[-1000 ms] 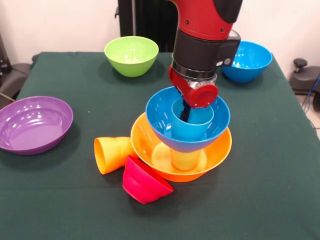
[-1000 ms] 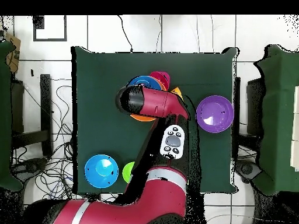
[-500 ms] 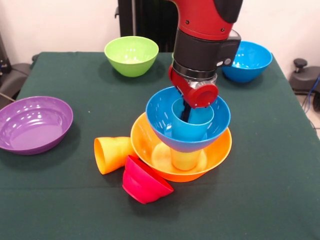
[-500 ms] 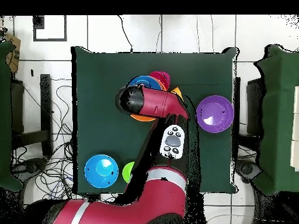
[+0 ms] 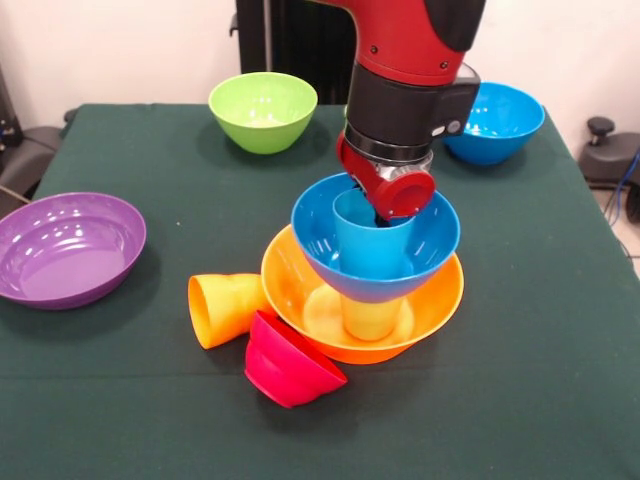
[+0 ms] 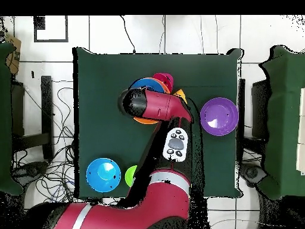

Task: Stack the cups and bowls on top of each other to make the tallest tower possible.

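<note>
The tower stands mid-table: a wide orange bowl (image 5: 440, 295) at the bottom, a yellow-green cup (image 5: 368, 318) upside down in it, and a blue bowl (image 5: 318, 232) resting on that cup. A blue cup (image 5: 370, 248) sits inside the blue bowl, slightly tilted. My gripper (image 5: 381, 214) reaches down into this cup at its far rim and is opening. An orange cup (image 5: 225, 308) lies on its side left of the tower. A small red bowl (image 5: 290, 362) lies tipped beside it. In the overhead view my arm hides most of the tower.
A purple bowl (image 5: 65, 250) (image 6: 219, 116) sits at the left edge. A lime green bowl (image 5: 262, 110) (image 6: 130, 175) and a second blue bowl (image 5: 500, 120) (image 6: 103, 175) stand at the far side of the green cloth (image 5: 150, 420).
The blue cup has tipped a little to the left inside the blue bowl, as my gripper opens. Everything else is where it was.
</note>
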{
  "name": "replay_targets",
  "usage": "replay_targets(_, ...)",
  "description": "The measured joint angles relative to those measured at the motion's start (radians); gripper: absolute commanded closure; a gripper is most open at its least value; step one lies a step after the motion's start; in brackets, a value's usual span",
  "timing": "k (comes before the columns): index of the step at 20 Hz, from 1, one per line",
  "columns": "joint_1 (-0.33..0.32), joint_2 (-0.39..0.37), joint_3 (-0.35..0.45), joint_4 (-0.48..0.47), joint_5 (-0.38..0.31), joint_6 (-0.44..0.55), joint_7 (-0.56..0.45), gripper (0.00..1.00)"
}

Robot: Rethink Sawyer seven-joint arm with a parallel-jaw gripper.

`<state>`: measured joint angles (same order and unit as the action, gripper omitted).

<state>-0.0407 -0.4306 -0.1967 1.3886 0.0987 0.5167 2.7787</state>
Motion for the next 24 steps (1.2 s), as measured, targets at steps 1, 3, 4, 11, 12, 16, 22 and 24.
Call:
replay_targets(1,0.000,0.000,-0.001,0.000,0.000,0.000,0.000,0.00)
replay_targets(3,0.000,0.000,-0.001,0.001,0.000,0.000,0.000,0.00)
replay_targets(4,0.000,0.000,-0.001,0.002,0.000,0.000,0.000,0.00)
replay_targets(11,0.000,-0.001,-0.007,0.017,0.000,0.000,0.000,0.00)
replay_targets(12,0.000,-0.002,-0.007,0.021,0.000,0.000,0.000,0.00)
replay_targets(16,0.001,-0.011,-0.010,0.042,0.000,0.000,0.000,0.00)
replay_targets(22,0.003,-0.043,-0.015,0.085,0.000,0.000,0.000,0.00)
replay_targets(24,0.004,-0.058,-0.017,0.093,0.000,0.000,0.000,0.00)
